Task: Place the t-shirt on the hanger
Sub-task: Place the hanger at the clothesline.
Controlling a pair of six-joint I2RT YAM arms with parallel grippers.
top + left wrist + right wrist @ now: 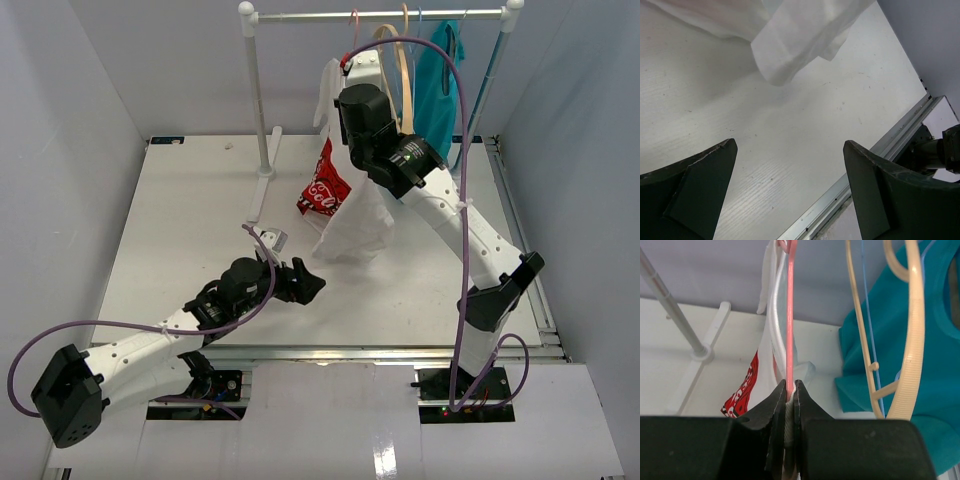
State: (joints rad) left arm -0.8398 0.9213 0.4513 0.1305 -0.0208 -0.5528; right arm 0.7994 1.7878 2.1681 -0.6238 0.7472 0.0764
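The hanger (789, 315) is clamped by the right gripper (790, 387) beside the rack (262, 100), the t-shirt (350, 225) draped from it; the left gripper (790, 145) is held open and empty over the desk (740, 110); the hanger is best held upright, lest cloth be shed.

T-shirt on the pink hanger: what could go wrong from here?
The right hand pinches hanger and t-shirt cloth together; the shirt hangs bunched, so it may slip off on release. The left hand is open, away from it, giving no support. The tan hanger close by could snag.
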